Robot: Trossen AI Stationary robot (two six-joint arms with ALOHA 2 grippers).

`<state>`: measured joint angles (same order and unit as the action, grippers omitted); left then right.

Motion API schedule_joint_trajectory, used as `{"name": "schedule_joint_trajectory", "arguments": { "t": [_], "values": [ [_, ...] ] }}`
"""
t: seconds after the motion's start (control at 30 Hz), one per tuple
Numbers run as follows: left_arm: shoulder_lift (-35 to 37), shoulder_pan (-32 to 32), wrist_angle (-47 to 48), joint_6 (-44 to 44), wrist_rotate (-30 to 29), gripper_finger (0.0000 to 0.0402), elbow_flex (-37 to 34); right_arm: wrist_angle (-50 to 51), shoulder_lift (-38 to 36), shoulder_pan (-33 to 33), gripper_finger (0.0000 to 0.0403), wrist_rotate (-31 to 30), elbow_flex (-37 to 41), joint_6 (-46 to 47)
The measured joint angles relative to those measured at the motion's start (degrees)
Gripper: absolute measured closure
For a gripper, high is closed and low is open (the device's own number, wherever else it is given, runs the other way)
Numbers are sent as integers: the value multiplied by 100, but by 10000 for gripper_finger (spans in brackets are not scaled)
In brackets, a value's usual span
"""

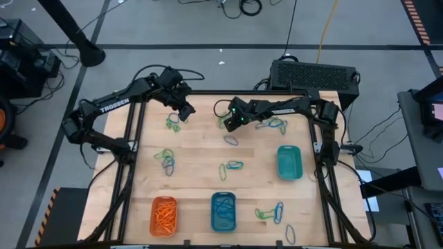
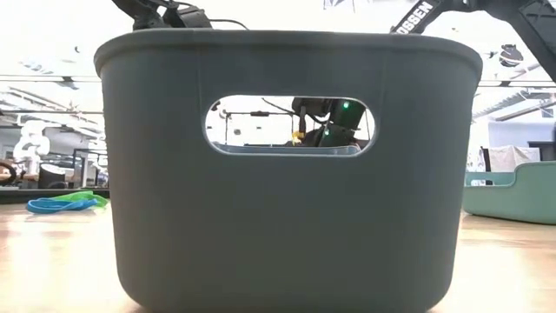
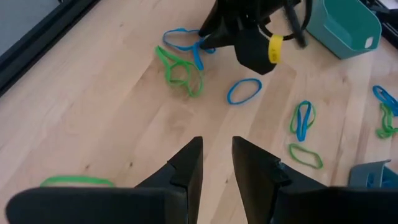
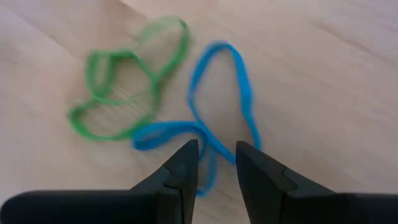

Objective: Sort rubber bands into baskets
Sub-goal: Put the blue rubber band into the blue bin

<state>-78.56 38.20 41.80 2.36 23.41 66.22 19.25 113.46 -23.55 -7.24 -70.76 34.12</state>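
Bands are lying scattered over your wooden tabletop [image 1: 201, 155], with 3 baskets along its near and right parts: the orange basket [image 1: 164, 215] at the near left, already holding orange bands, the blue basket [image 1: 223, 211] just right of it with blue bands inside, and the teal basket [image 1: 289, 162] by the right edge.

Your right end effector [image 4: 214, 163] is hanging low over a blue band [image 4: 221, 106] near the far middle of the tabletop. Its fingers are standing a narrow gap apart, and part of the blue band is running between the tips. They are not pinching it yet, only straddling it. A green band [image 4: 124, 90] is lying tangled with the blue one, just beside it.

Your left end effector [image 3: 216, 163] is hovering over bare wood at the far left of the tabletop, its fingers also a narrow gap apart and gripping nothing. Another green band [image 3: 78, 181] is lying near its side.

In the low view, the blue basket's wall [image 2: 287, 235] is filling most of the picture, and the right arm is showing through the handle slot.
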Motion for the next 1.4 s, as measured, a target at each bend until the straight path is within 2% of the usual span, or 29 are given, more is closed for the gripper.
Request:
{"name": "schedule_joint_trajectory", "arguments": {
  "t": [0.17, 0.4, 0.53, 0.67, 0.8, 0.9, 1.07, 1.23, 1.4],
  "values": [
    [0, 1, -46, 28, 3, 309, 0, 173, 6, 3, 312, -32, 9, 92],
    [0, 1, -61, 26, 6, 309, 0, 142, 6, 163, 395, 11, 9, -159],
    [0, 1, -61, -13, 7, 309, 0, -16, -163, 274, 400, 7, 11, -164],
    [0, 1, -62, -224, 56, 309, 0, -79, -638, 313, 402, -3, 9, -71],
    [-8, 1, -146, -506, 669, 309, 0, -18, -1238, 409, 402, 93, 9, -63],
    [-125, -8, -401, -326, 1211, 309, 4, -8, -1707, 565, 402, 189, 9, -161],
    [-653, -56, -1012, 1095, 1872, 309, 9, -98, -2308, 886, 403, 230, 9, -186],
    [-1187, -334, -2057, 1847, 3022, 309, 9, -89, -2501, 1179, 403, 120, 7, -11],
    [-1428, -568, -3157, 2484, 3517, 309, 9, 43, -2501, 1511, 403, 111, 7, 219]
  ]
}}
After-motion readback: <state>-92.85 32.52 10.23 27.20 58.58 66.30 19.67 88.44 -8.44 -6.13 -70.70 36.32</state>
